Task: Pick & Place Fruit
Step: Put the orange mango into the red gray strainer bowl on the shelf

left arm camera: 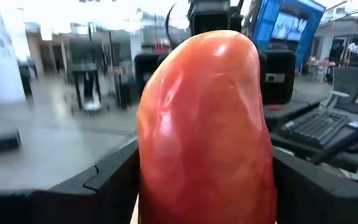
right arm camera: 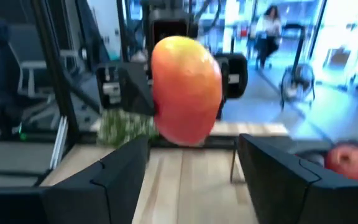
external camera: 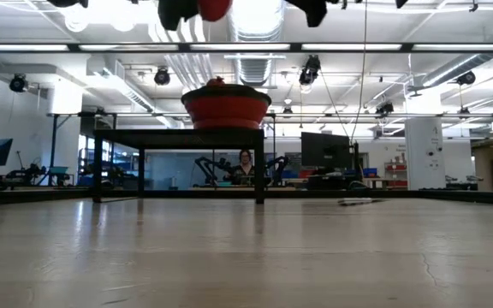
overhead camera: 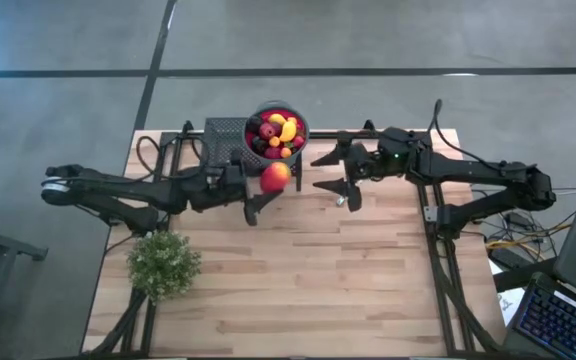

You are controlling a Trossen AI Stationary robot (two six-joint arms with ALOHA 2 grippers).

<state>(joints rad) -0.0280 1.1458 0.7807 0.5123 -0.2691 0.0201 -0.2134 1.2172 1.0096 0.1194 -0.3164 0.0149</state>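
My left gripper [overhead camera: 266, 188] is shut on a large red-orange fruit [overhead camera: 275, 177], held high above the table just on the near side of a red bowl [overhead camera: 303, 125]. The bowl holds several small red, yellow, orange and maroon fruits [overhead camera: 276, 131]. It stands on a black rack [external camera: 178, 137] at the table's far edge. My right gripper [overhead camera: 330, 172] is open and empty, right of the held fruit and facing it. The held fruit also shows in the right wrist view [right arm camera: 186, 90]. My left gripper pinches the large fruit by its two opposite sides [left arm camera: 151, 180] between its two fingers [left arm camera: 110, 183]. The fingers come level from the table's left. The fruit is lifted clear, high above the table, and sticks out past the fingertips toward the right gripper.
A bushy green plant [overhead camera: 163, 262] stands at the table's near left. The wooden table top [overhead camera: 308, 280] lies bare in the middle and near right. A laptop and cables [overhead camera: 568, 290] lie off the table's right edge. A person [external camera: 245, 162] sits in the room beyond.
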